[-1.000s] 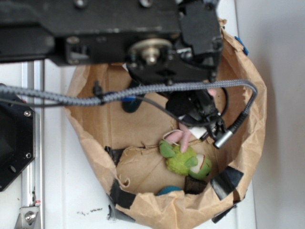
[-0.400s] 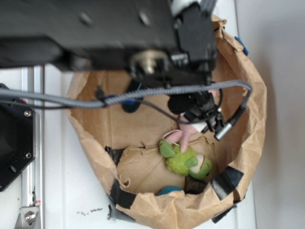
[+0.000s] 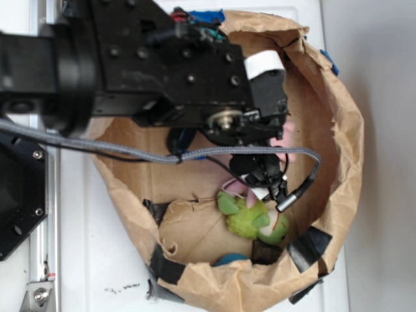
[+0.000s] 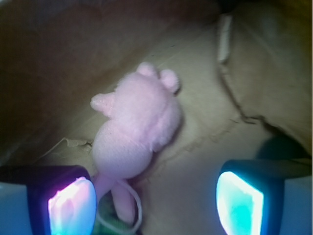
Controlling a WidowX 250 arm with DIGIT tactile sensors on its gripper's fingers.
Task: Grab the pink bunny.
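Observation:
The pink bunny [image 4: 134, 129] lies on the brown paper floor of the bag, body in the middle of the wrist view, long ears trailing down between my fingers. In the exterior view only pink bits of the bunny [image 3: 285, 136] show beside the arm, most of it hidden under my wrist. My gripper [image 4: 155, 203] is open, its two lit pads wide apart, the left fingertip [image 4: 71, 205] beside the ears, the right fingertip [image 4: 239, 203] over bare paper. The gripper [image 3: 260, 170] hangs inside the bag above the bunny.
The brown paper bag [image 3: 341, 149] rings the work area, patched with black tape. A lime-green plush [image 3: 255, 220] lies just below the bunny's ears. A dark blue object [image 3: 181, 138] sits at the back left, a teal one [image 3: 229, 259] at the front. A black bracket [image 3: 19, 195] stands left.
The arm has swung down and forward over the bag, and the gripper has lowered toward the bunny. The bunny and green plush have not moved.

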